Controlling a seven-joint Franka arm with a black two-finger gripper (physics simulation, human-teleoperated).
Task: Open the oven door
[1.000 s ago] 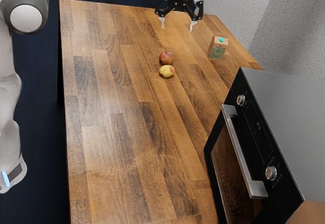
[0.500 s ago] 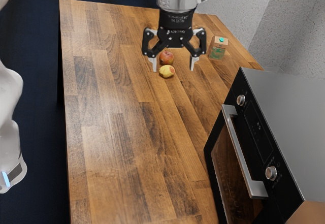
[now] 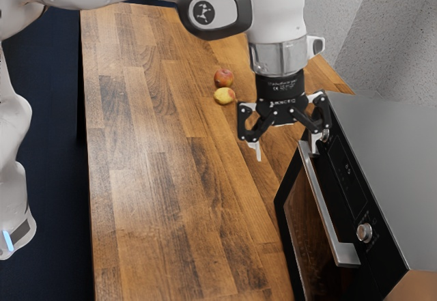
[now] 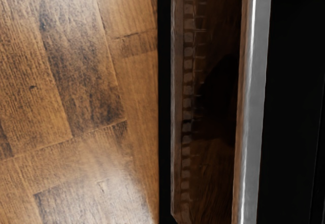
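Observation:
My gripper [image 3: 285, 153] is open above the upper end of the oven's front, one finger over the table and the other by the far end of the handle [image 3: 322, 202]. The oven door [image 3: 300, 229] is closed, with a dark glass window. In the wrist view the metal handle [image 4: 253, 102] runs alongside the door's glass [image 4: 210, 132]. Whether a finger touches the handle cannot be told.
A red apple [image 3: 223, 77] and a yellow fruit [image 3: 224, 96] lie on the wooden table [image 3: 157, 198], behind the gripper. Two knobs, the nearer one [image 3: 364, 233] plain to see, sit on the oven's control panel [image 3: 347, 178].
My gripper has come forward and toward the exterior view's right, from above the fruits to the oven's handle. The arm now covers the small carton. The oven has not moved.

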